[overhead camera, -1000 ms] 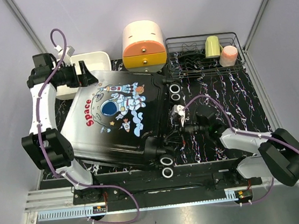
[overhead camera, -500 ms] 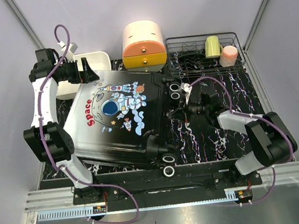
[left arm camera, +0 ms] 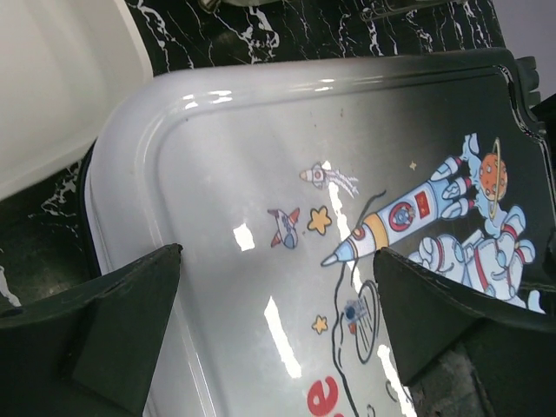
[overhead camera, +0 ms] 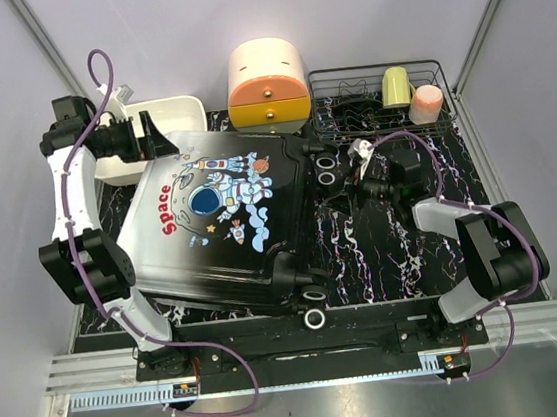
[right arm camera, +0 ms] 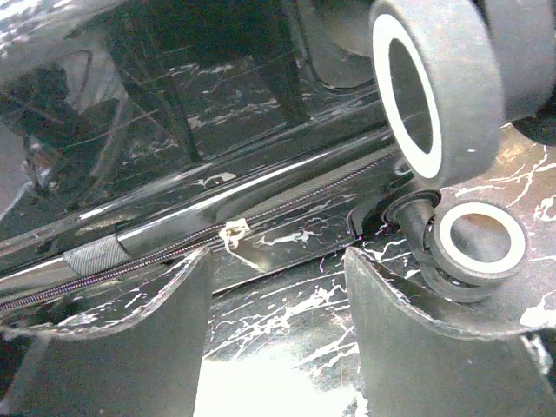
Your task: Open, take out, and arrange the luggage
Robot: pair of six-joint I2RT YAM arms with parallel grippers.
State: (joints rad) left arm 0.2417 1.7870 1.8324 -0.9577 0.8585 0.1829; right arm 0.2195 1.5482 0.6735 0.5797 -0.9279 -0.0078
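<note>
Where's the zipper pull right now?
In the right wrist view, the zipper pull hangs on the zip along the suitcase side, just ahead of the open right gripper and left of the wheels.

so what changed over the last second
The right gripper moved away from the near edge, along the luggage's side to its far wheels. Its jaws, shut before, now stand apart short of the zipper pull. The left gripper stayed open over the far-left corner, and the luggage stayed closed.
</note>
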